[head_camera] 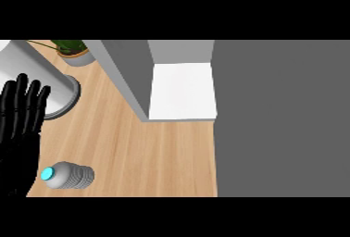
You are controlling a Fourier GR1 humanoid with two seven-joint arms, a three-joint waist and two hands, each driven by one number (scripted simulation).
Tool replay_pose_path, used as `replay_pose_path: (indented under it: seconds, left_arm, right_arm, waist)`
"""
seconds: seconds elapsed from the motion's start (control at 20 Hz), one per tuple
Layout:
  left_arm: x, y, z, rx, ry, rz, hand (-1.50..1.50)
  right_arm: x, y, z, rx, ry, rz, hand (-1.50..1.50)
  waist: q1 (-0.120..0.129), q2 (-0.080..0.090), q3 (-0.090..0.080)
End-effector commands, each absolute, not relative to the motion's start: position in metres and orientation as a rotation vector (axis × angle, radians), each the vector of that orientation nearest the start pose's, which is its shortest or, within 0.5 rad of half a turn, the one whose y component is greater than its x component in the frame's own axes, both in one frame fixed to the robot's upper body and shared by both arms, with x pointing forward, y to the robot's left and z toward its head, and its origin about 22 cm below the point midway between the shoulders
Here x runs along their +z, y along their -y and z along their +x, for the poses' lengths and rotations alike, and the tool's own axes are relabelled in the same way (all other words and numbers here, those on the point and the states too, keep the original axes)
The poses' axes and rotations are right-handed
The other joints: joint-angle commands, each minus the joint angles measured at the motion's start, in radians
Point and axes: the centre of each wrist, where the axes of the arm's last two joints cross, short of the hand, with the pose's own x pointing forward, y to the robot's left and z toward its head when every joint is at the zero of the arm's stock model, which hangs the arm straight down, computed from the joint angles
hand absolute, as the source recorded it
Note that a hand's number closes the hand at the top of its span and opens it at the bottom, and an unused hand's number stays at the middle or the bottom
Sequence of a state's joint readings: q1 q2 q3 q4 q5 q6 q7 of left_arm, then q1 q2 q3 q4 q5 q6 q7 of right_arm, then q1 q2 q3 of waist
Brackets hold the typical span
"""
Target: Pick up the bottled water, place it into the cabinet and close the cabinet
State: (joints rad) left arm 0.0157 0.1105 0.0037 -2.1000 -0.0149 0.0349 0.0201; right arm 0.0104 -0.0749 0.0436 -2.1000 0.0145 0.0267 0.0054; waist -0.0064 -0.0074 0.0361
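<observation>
wooden counter | left hand fully open, fingers straight, empty | bottled water just beside

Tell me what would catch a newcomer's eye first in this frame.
First the black left hand, open with fingers up at the left edge. Next the water bottle with its bright blue cap, standing on the wooden counter just right of that hand. Then the open cabinet with its white shelf, top centre.

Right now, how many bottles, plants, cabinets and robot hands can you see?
Bottled water: 1
Potted plant: 1
Cabinet, open: 1
Robot hand, the left hand, open at the left edge: 1
Total: 4
</observation>
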Motion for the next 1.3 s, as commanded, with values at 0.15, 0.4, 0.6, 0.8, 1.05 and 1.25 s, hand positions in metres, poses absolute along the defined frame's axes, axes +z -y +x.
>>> replay_pose_path:
  seconds: [0.15, 0.4, 0.6, 0.8, 1.05, 1.25]
  left_arm:
    - [0.130, -0.293, 0.175, -0.202, 2.098, -0.063, -1.50]
    - [0.108, -0.321, 0.140, -0.094, 1.900, -0.341, -1.50]
    - [0.128, -0.358, 0.109, -0.117, 1.883, -0.368, -1.50]
    - [0.132, -0.372, 0.090, -0.071, 1.856, -0.363, -1.50]
    - [0.141, -0.384, 0.070, -0.085, 1.812, -0.346, -1.50]
    - [0.120, -0.391, 0.066, -0.058, 1.789, -0.332, -1.50]
  right_arm:
    - [0.117, 0.248, 0.183, 0.118, 2.077, -0.038, -1.50]
    - [0.132, 0.234, 0.166, 0.237, 2.004, 0.165, -1.50]
    - [0.139, 0.231, 0.156, 0.241, 1.986, 0.198, -1.50]
    - [0.158, 0.208, 0.127, 0.238, 2.001, 0.228, -1.50]
    - [0.171, 0.203, 0.114, 0.236, 1.990, 0.274, -1.50]
    - [0.181, 0.206, 0.119, 0.248, 1.985, 0.255, -1.50]
  waist:
    - [0.012, 0.004, -0.037]
    - [0.047, -0.007, -0.039]
    - [0.036, 0.000, -0.037]
    - [0.019, 0.002, -0.037]
    - [0.015, 0.003, -0.036]
    - [0.014, 0.005, -0.037]
